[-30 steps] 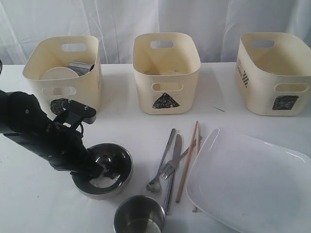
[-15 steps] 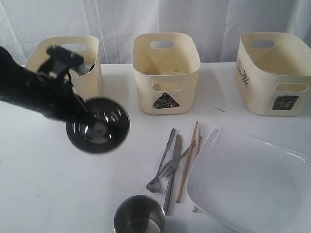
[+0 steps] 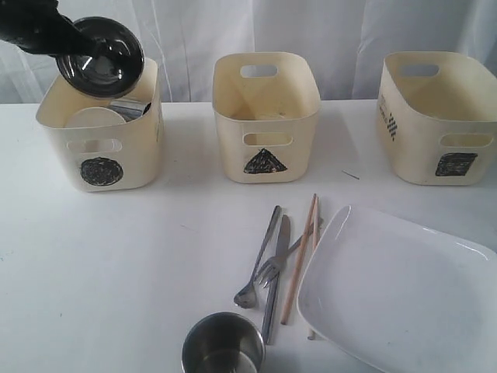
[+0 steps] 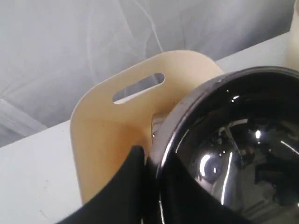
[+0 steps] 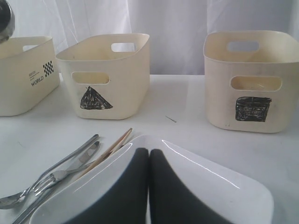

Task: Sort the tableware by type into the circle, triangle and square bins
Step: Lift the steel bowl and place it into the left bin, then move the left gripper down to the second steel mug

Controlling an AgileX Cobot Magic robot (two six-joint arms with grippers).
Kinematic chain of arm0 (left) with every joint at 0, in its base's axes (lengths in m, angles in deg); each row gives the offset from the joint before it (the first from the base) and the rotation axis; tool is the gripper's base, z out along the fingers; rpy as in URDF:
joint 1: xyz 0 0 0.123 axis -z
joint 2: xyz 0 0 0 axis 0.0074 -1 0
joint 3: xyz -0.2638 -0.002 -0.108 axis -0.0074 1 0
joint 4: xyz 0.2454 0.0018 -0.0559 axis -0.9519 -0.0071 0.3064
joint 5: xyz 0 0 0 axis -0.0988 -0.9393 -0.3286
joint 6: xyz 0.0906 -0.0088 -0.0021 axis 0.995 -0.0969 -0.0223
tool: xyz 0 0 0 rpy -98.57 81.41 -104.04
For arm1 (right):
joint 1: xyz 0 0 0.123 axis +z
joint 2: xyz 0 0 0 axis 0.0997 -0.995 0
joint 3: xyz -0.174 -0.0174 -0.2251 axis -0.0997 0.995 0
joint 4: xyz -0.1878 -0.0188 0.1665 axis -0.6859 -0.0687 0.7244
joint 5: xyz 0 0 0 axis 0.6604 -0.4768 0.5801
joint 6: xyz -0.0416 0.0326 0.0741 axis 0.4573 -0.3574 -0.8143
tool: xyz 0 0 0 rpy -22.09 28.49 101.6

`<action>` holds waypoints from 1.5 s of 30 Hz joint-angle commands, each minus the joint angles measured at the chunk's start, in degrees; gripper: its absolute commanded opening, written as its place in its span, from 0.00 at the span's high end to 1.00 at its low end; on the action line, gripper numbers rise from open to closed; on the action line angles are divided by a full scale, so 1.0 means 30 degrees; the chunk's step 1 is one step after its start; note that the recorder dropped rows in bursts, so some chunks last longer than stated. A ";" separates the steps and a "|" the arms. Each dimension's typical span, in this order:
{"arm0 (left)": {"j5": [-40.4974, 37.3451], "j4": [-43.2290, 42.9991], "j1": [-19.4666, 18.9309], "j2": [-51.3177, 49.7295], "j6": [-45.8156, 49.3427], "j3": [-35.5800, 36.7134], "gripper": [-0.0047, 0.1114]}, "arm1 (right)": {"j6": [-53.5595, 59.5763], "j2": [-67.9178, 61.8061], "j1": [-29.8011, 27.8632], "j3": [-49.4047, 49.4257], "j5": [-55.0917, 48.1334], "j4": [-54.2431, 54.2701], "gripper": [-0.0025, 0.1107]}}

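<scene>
The left gripper (image 3: 84, 51) pinches the rim of the steel bowl (image 3: 102, 56), which hangs tilted over the far side of the circle bin (image 3: 116, 151). The bin's opening lies just below, with a white bowl (image 3: 93, 118) and a mug (image 3: 130, 107) inside. The right gripper (image 5: 148, 186), pressed together, hangs over the plate (image 5: 219, 186), well apart.

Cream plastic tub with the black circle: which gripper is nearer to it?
Left. The left gripper holds a shiny steel bowl just above the circle-marked cream tub; the right gripper, fingers shut, hovers over the large white squarish plate, far from it.
</scene>
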 commanded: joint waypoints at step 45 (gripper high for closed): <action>-1.0456 0.6894 0.6455 0.8263 0.4244 0.8782 0.58 | -0.0100 0.0099 -0.0044 0.0085 0.0069 -0.0086 0.98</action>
